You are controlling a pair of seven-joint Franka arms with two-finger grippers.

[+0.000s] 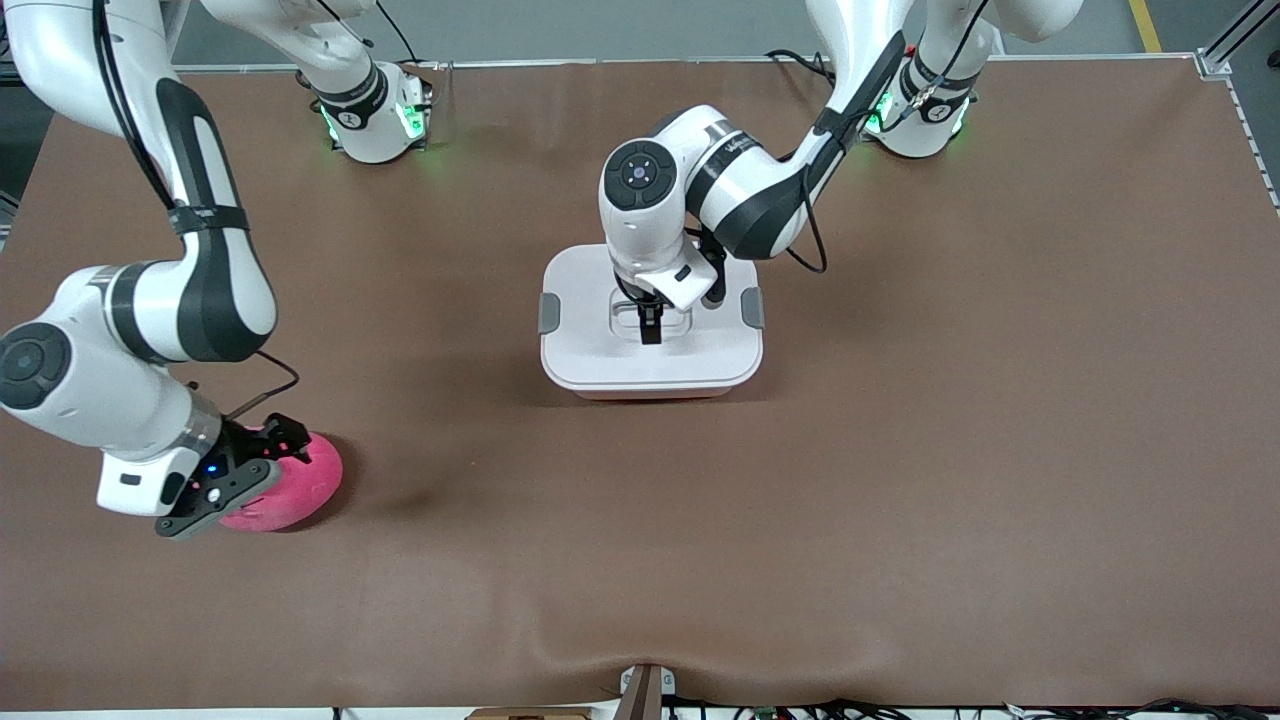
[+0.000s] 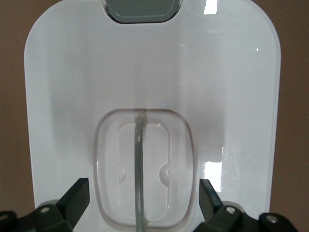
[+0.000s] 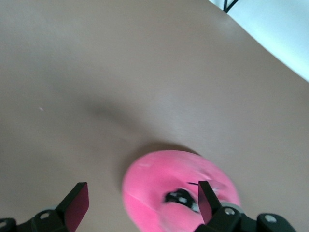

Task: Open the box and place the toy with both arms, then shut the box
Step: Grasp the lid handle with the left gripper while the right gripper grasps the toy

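Jaws spread: left wrist shows handle (image 2: 140,169) straddled.

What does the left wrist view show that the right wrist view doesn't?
Only the left wrist view: the box with its white lid shut, a grey clip, the recessed handle, and the left gripper open over that handle. Only the right wrist view: the toy lying on the table, one eye showing, and the right gripper open over it. Both: the brown table and a pair of spread black fingers.
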